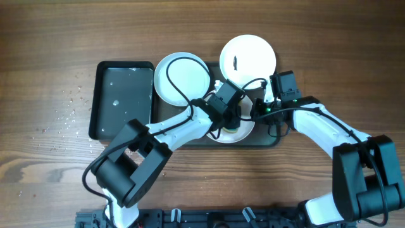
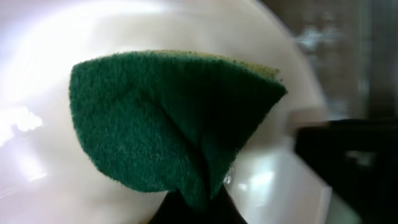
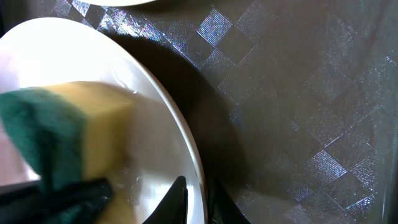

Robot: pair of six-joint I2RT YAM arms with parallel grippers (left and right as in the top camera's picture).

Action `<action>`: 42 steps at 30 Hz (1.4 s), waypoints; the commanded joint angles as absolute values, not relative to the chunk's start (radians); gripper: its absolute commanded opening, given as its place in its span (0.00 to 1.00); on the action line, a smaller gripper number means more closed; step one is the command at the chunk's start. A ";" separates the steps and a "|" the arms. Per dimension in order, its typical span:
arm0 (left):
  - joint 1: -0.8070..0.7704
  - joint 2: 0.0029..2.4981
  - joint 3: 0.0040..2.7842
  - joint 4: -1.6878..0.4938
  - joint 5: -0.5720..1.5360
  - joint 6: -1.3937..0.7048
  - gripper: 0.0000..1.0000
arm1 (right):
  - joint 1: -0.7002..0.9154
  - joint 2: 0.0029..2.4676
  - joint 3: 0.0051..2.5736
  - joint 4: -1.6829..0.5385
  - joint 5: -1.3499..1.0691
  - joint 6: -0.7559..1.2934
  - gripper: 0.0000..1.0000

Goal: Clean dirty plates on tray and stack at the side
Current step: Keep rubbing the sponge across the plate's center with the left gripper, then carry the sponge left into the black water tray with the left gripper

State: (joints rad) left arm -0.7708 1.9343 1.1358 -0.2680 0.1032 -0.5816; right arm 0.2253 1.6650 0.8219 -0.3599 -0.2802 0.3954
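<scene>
Three white plates show in the overhead view. One plate (image 1: 182, 77) lies at the tray's back left. Another plate (image 1: 247, 59), with a small dark smear, overhangs the back edge of the dark tray (image 1: 271, 136). The third plate (image 1: 223, 135) sits at the tray's front under both grippers. My left gripper (image 1: 233, 123) (image 2: 196, 208) is shut on a folded green and yellow sponge (image 2: 168, 118) (image 3: 74, 130) that rests on this plate (image 2: 37, 74). My right gripper (image 1: 255, 114) (image 3: 198, 199) is shut on the plate's right rim (image 3: 186, 149), one finger inside and one outside.
A smaller black tray (image 1: 122, 98) with water drops lies directly left of the big tray. Water droplets (image 1: 73, 104) speckle the wooden table further left. The patterned tray floor (image 3: 298, 93) lies bare to the right of the held plate.
</scene>
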 commanded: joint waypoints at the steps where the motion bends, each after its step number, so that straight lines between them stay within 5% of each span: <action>1: -0.782 1.960 1.130 -0.189 0.283 -0.584 0.04 | 0.233 1.649 0.842 -0.360 -0.308 0.384 0.13; 15: -0.741 1.840 1.168 -0.253 -0.175 -0.500 0.04 | 0.233 1.649 0.842 -0.360 -0.308 0.385 0.13; 21: -0.695 1.849 1.163 -0.305 -0.215 -0.502 0.04 | 0.233 1.649 0.842 -0.360 -0.308 0.385 0.13; 35: -0.685 1.966 1.163 -0.343 -0.010 -0.505 0.04 | 0.233 1.649 0.842 -0.360 -0.308 0.385 0.13; 42: -0.685 1.959 1.168 -0.317 0.309 -0.504 0.04 | 0.233 1.649 0.842 -0.360 -0.315 0.385 0.13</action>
